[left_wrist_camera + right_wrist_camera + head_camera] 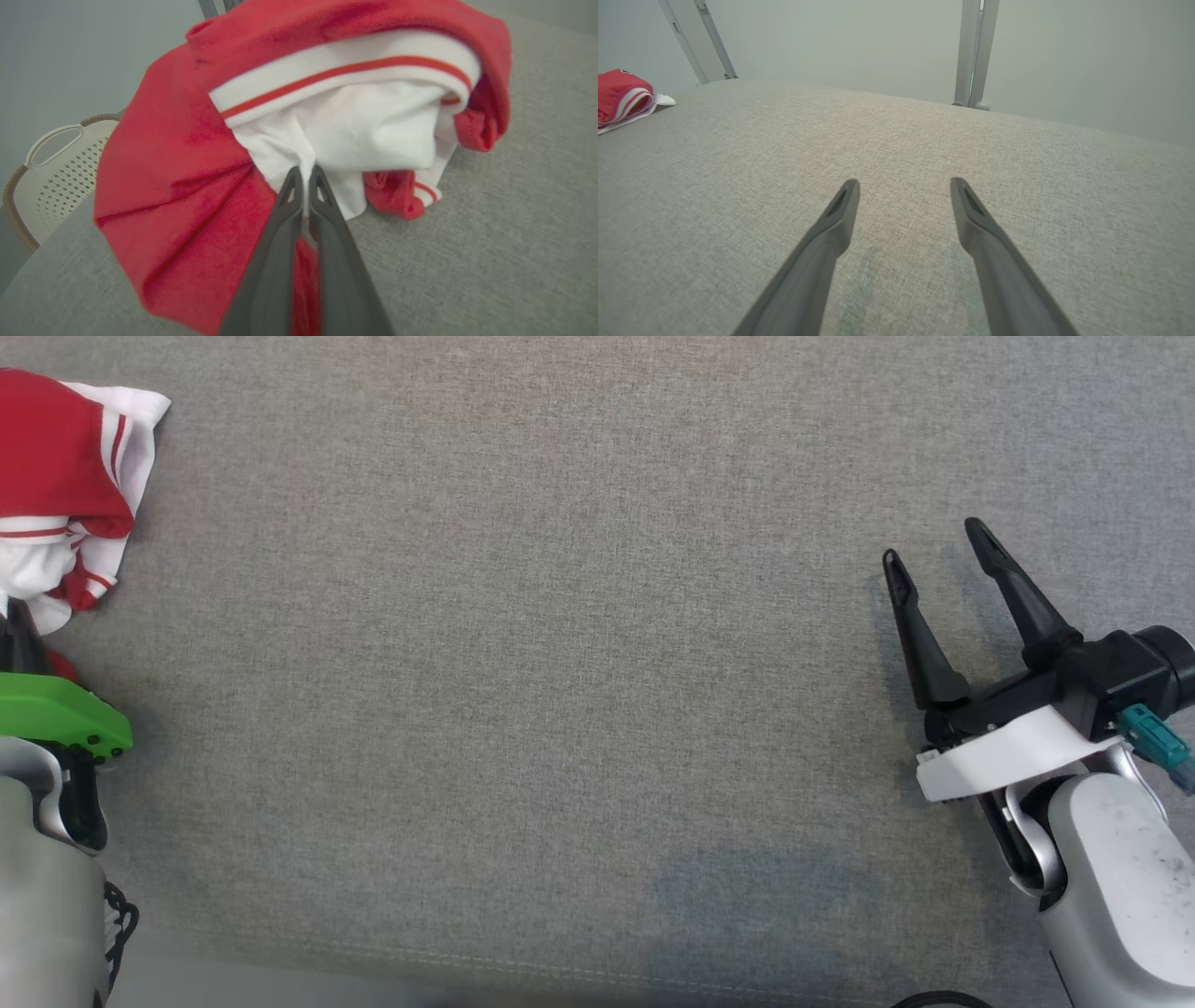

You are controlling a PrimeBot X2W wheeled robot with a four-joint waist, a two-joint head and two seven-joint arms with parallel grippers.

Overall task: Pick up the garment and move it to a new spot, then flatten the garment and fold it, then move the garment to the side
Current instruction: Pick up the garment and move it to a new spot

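The grey fabric-covered table (560, 663) takes up nearly the whole head view, and its middle is bare. The red-and-white garment (56, 457) lies bunched at the table's far left edge. It is a crumpled heap with striped white trim folded over the red cloth, and it has no clear long axis, though it runs slightly more from far to near than across. In the left wrist view a pale perforated laundry basket (56, 172) stands off the table's edge beyond the garment.

The left hand (306, 175) is right at the heap. Its two dark fingers are closed together on a pinch of white cloth at the near side of the garment, with red fabric draped on both sides of them. The right hand (938, 546) hovers over the right side of the table with its fingers spread and nothing between them, well apart from the garment across the bare middle.

The coming move depends on that layout. The left arm has the garment and the free space lies to its right, so I judge that a lift and carry toward the table's middle falls to the left arm. A single-point pinch will probably let the cloth hang and trail.
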